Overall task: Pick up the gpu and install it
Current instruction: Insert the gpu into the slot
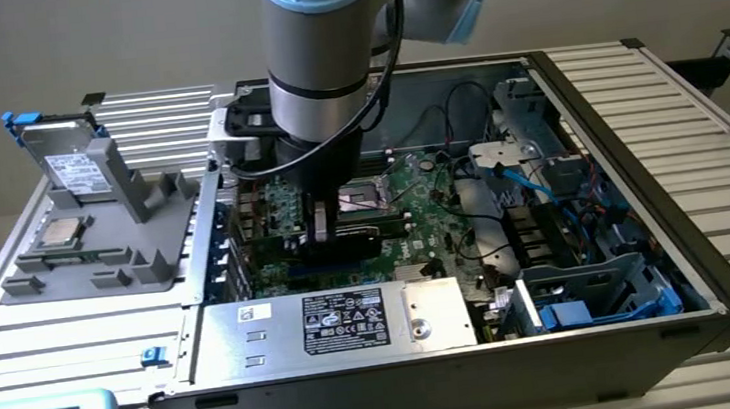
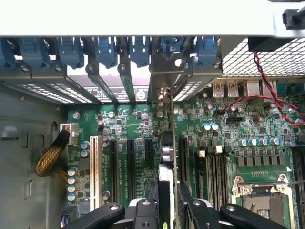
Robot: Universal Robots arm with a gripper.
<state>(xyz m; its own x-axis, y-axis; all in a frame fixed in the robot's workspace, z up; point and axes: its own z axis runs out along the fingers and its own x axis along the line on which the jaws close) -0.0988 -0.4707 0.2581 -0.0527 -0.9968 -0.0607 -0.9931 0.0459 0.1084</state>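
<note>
Arm: the grey arm point(image 1: 323, 48) comes down from the top centre of the exterior view into the open computer case point(image 1: 637, 239).
Jaws: pinching the gpu point(image 2: 167, 157) from both flat sides, with black fingers point(image 2: 143, 212) pressed against it.
Gpu position: upright and seen edge-on in the wrist view, over the green motherboard point(image 2: 228, 133), beside the row of black expansion slots point(image 2: 129, 162).
Gpu bracket: the silver end points at the case's rear wall, just under the blue retention clips point(image 2: 105, 50).
Seating: I cannot tell whether the card's lower edge is in a slot.
Near the card: the CPU socket point(image 2: 262, 195) lies on the motherboard, apart from the gpu.
Case front: a silver power supply point(image 1: 343, 322) with a black label sits in the lower centre of the exterior view.
Exterior view's left: a grey parts holder point(image 1: 136, 196) rests on the slatted worktop point(image 1: 676, 94), with a silver drive point(image 1: 66, 158) with blue tabs standing in it.
</note>
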